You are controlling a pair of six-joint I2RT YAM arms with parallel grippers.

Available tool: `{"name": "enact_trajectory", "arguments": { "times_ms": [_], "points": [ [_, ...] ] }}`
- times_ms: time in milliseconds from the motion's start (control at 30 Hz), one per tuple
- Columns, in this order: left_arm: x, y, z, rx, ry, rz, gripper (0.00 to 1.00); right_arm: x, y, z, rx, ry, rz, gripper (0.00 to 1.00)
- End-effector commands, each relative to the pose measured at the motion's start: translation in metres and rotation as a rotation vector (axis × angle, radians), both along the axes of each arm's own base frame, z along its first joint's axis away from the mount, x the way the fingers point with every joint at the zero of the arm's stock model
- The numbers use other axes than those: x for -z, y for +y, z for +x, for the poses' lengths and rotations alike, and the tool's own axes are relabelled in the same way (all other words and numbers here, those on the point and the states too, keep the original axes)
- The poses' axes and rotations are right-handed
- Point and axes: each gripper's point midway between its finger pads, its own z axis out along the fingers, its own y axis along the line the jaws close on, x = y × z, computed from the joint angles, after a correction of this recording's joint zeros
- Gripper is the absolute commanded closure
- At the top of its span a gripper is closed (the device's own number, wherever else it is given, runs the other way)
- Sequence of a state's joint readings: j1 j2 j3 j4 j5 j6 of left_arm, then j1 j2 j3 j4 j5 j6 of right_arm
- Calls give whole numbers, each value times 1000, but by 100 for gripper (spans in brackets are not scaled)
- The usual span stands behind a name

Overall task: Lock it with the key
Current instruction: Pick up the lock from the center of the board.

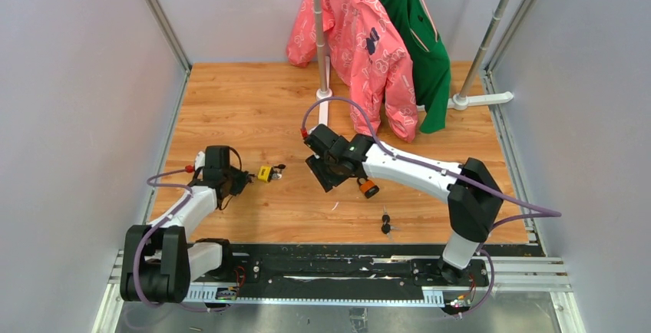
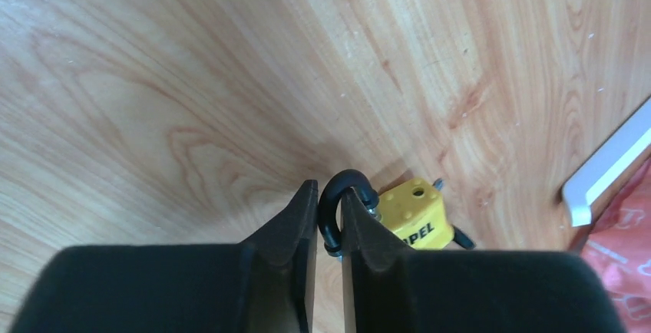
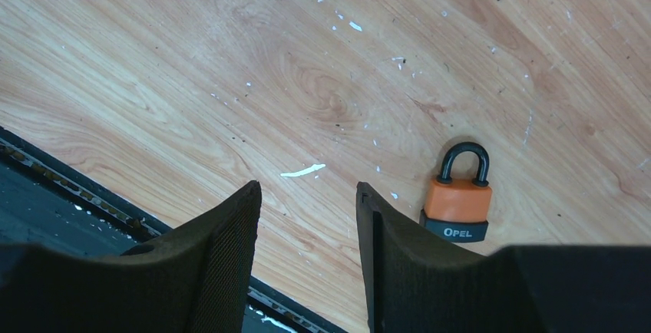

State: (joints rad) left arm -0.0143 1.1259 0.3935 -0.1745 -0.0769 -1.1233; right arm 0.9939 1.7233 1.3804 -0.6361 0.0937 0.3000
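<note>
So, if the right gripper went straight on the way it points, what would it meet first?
Probably the bare wooden tabletop, by a white scrap; the right gripper stands open and empty. The orange padlock sits off to the side of that line.

You have the small yellow padlock point(image 1: 264, 173) lying left of centre on the wooden tabletop point(image 1: 253, 110), its black shackle point(image 2: 332, 202) between the fingers of the left gripper point(image 2: 328, 195). The orange padlock point(image 1: 369, 188) lies well apart to its right, just beside the right gripper point(image 3: 307, 195). The black-headed keys point(image 1: 386, 223) lie nearer the bases than the orange padlock, and the metal clothes rack point(image 1: 321, 41) stands at the far edge.
</note>
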Motion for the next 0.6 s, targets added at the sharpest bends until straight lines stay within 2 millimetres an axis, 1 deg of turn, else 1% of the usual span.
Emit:
{"name": "enact_trajectory", "arguments": {
  "times_ms": [0,100,233,300,367,400,500,567],
  "points": [
    [-21,4,21,12,-61,32,89,-8,-11,-1,32,-25,0,48],
    [-31,7,25,41,-71,67,100,-9,-13,-2,31,-28,0,48],
    [-44,3,29,145,-63,107,100,-13,-7,-6,5,4,53,48],
    [-52,-3,30,207,-75,111,100,-20,2,-9,-4,68,149,48],
    [-62,-14,31,283,-115,92,100,-32,13,-14,-24,142,291,48],
    [-68,-16,31,309,-132,98,100,-38,15,-12,-20,151,345,48],
    [-88,-27,29,402,-208,92,100,-63,27,-12,-47,210,541,47],
    [-102,-32,26,446,-249,100,100,-77,32,-12,-53,239,634,46]
  ]
}}
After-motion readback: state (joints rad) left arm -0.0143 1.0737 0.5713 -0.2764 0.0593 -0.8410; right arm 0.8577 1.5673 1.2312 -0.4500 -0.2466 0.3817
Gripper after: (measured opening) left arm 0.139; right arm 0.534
